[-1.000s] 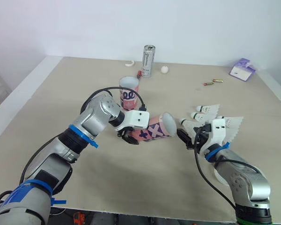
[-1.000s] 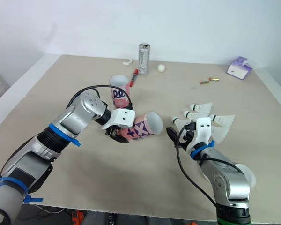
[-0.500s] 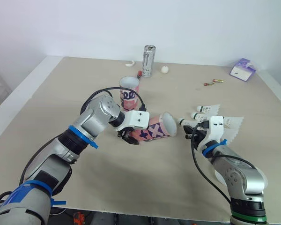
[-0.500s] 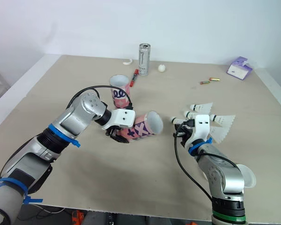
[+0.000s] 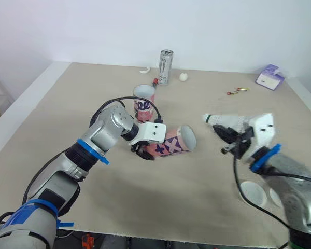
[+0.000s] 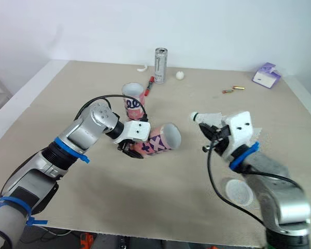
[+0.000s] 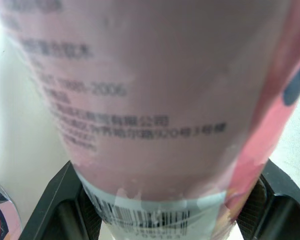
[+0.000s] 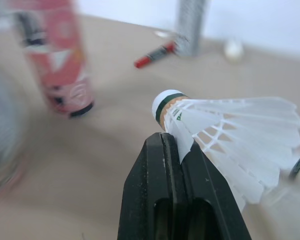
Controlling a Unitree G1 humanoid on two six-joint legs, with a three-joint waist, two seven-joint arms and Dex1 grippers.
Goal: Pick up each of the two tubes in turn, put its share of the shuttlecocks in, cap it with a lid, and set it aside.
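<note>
Right wrist view shows the right jaws shut flat on the feathers of a shuttlecock [image 8: 225,125], just behind its cork, a detail too small in the head views. Left wrist view shows the left jaws clamping the printed tube [image 7: 155,100] near its barcode end. From the head, that tube lies tilted, mouth toward the right arm, with bare tabletop [image 5: 67,119] between them. A second tube [image 5: 143,104] stands upright behind. Two lids [image 5: 253,192] lie near the front edge. The right forearm is bent, held above the tabletop.
</note>
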